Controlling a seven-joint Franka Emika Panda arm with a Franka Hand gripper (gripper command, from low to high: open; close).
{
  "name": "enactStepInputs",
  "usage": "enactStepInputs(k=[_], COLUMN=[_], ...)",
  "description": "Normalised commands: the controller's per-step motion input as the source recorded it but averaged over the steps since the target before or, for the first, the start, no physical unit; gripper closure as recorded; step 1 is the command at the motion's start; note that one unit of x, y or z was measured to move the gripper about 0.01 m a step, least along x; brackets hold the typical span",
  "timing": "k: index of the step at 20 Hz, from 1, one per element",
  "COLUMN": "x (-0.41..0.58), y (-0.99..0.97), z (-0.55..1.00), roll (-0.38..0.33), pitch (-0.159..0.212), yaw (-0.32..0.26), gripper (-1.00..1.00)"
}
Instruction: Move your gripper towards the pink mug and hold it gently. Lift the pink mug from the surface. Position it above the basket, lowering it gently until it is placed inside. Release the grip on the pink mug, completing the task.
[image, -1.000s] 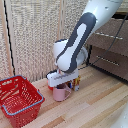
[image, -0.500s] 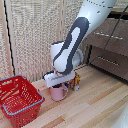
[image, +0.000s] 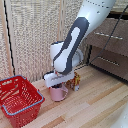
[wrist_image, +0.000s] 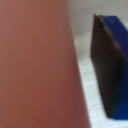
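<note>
Pale wooden planks (image: 95, 102) fill the floor of the scene we are looking at, with a woven cane wall (image: 35, 35) rising behind. A white robot arm (image: 75, 42) bends down from the upper part of the exterior view and ends in the gripper (image: 58, 84), which sits right at the top of the pink mug (image: 58, 93). The mug stands upright on the planks near the middle of the exterior view. We cannot tell from this angle whether the claw is open or squeezing the mug's wall. In the wrist view, a broad pink surface (wrist_image: 37, 65), blurred from closeness, fills most of the picture, and one dark-blue finger (wrist_image: 112, 70) stands beside it with a strip of pale floor between them. The basket (image: 20, 100), red with gridded sides and a blue rim, rests on the floor toward the exterior view's left, apart from the mug. A small yellowish object (image: 76, 81) stands just beside the mug on its other side, too blurred to identify. Dark wooden furniture (image: 110, 50) lies toward the exterior view's right.
</note>
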Motion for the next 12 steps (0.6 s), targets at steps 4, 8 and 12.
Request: enactStepInputs(k=[4, 8, 12], x=[0.331, 0.169, 0.291], y=[0.15, 0.02, 0.00], z=[0.64, 0.70, 0.94], roll=[-0.037, -0.051, -0.009], pitch=[0.072, 0.058, 0.071], yaw=[0.173, 0.239, 0.188], gripper=[1.00, 1.00, 1.00])
